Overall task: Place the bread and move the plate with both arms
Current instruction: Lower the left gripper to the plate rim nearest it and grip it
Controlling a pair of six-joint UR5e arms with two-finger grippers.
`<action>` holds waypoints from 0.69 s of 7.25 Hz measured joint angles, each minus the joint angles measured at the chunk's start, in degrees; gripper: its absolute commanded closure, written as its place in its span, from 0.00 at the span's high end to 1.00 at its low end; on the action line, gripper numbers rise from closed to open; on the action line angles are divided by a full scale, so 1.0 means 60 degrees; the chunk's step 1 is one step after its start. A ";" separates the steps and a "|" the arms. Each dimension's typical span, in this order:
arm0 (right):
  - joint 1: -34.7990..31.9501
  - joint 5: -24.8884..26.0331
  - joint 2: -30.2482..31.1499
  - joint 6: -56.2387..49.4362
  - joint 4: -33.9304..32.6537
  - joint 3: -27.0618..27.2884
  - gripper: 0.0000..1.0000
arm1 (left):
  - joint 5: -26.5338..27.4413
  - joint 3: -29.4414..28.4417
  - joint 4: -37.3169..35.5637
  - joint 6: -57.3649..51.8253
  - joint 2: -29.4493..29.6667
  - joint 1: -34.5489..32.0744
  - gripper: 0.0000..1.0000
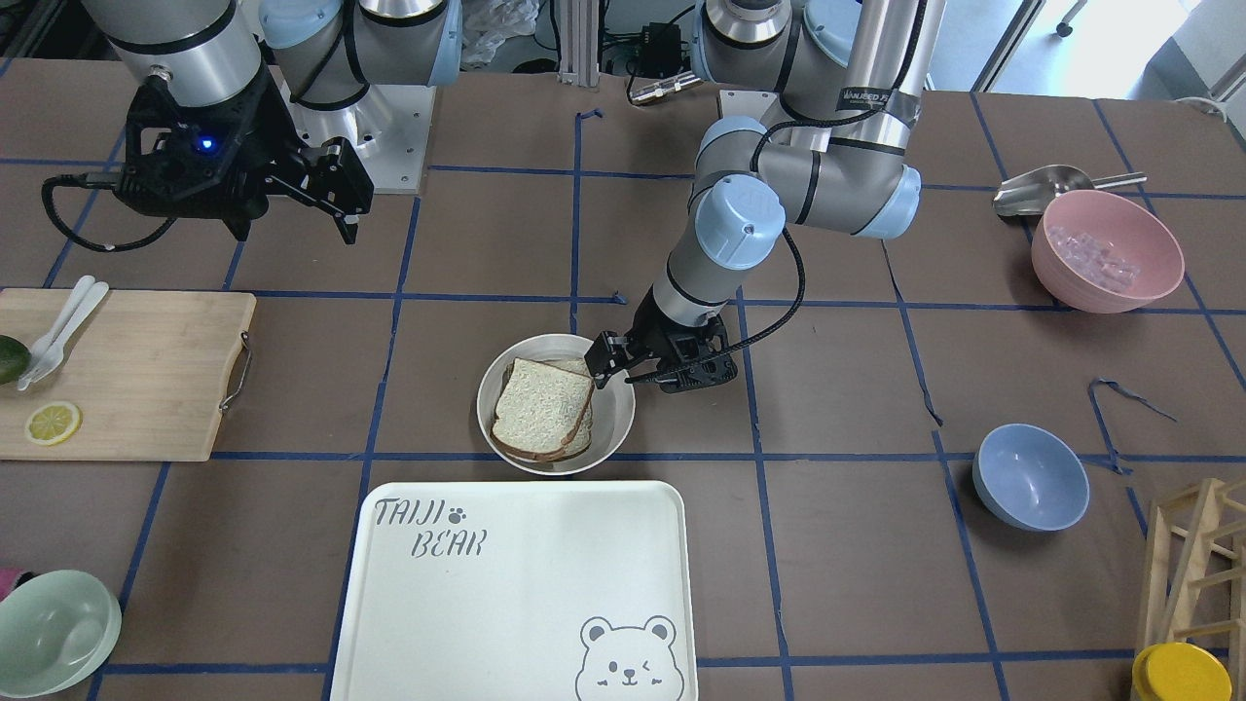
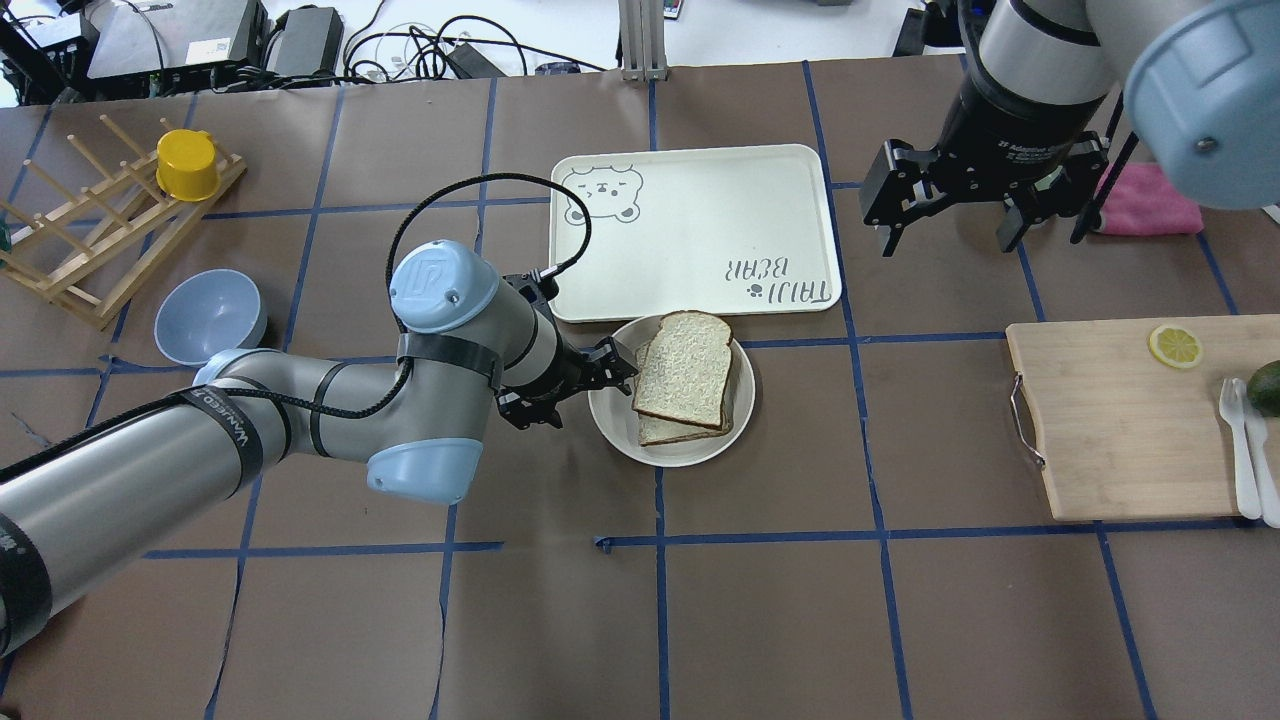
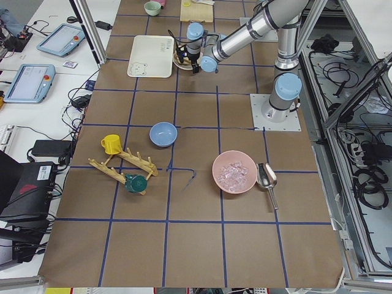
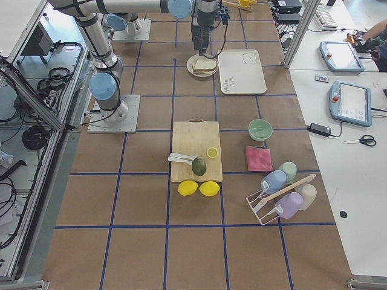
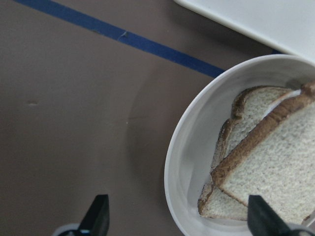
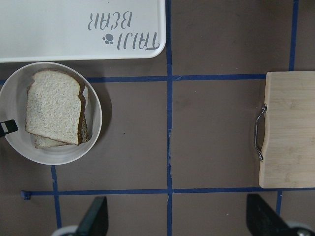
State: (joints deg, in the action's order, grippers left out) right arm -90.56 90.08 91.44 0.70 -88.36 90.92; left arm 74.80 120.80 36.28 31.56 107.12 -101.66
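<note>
Two tools gape wide: left tool (image 2: 588, 390) astride the left rim of the plate (image 2: 615, 418), right tool (image 2: 948, 235) raised well to its right. Inside the plate, the bread (image 2: 685, 365) lies atop a smaller slice (image 2: 660, 430).

I see flat, bright overhead light with only soft shadows under the plate (image 1: 615, 421), daylight glare washing out the front view's top right corner, and a near-white tray (image 5: 256, 19) and blurred dark fingertips (image 5: 96, 219) in my left wrist view.
</note>
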 measured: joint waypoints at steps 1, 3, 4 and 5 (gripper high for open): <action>0.0018 0.0010 0.0016 -0.0064 -0.0044 0.0010 1.00 | -0.0011 0.0059 -0.0063 0.0005 0.0027 -0.0002 0.71; 0.0037 0.0015 0.0023 -0.0087 -0.0056 0.0009 1.00 | -0.0006 0.0153 -0.0101 -0.0004 0.0115 -0.0005 0.51; 0.0043 0.0016 0.0023 -0.0087 -0.0063 0.0009 1.00 | -0.0098 0.0159 -0.0118 -0.0021 0.0154 -0.0005 0.45; 0.0046 0.0016 0.0024 -0.0087 -0.0062 0.0008 1.00 | -0.0255 0.0158 -0.0125 -0.0043 0.0165 -0.0009 0.32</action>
State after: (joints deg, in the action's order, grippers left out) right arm -90.28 90.18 91.58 0.17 -88.73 90.97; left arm 73.27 121.75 35.54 31.30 108.11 -101.71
